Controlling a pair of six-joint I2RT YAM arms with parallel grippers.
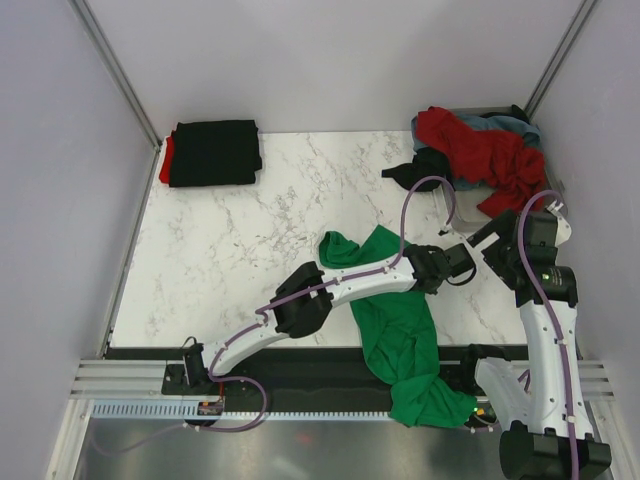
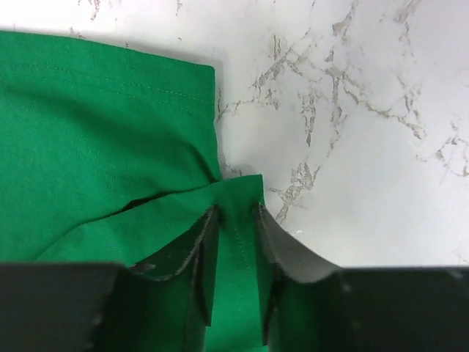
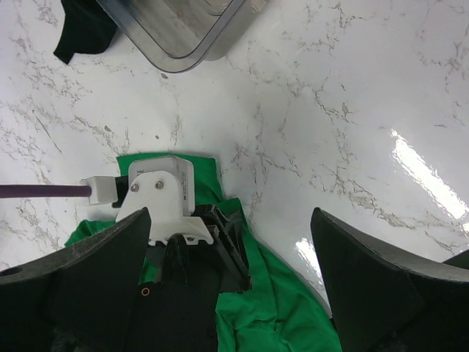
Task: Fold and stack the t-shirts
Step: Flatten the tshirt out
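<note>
A bright green t-shirt (image 1: pixel 395 320) lies crumpled at the table's middle front and hangs over the near edge. My left gripper (image 1: pixel 460 263) is closing on a hemmed corner of it (image 2: pixel 236 213), low over the marble. My right gripper (image 1: pixel 492 242) hovers open and empty well above and to the right of the left gripper (image 3: pixel 229 220), with bare marble below. A folded black t-shirt (image 1: pixel 213 152) lies on a folded red one (image 1: pixel 165 158) at the back left. A red t-shirt (image 1: pixel 480 150), a grey-blue one (image 1: pixel 500 123) and a black one (image 1: pixel 420 168) are heaped at the back right.
A clear plastic tray (image 1: pixel 447 207) under the heap stands at the back right; its corner shows in the right wrist view (image 3: pixel 176 37). Grey walls close in the table on three sides. A metal rail (image 1: pixel 120 380) runs along the near edge.
</note>
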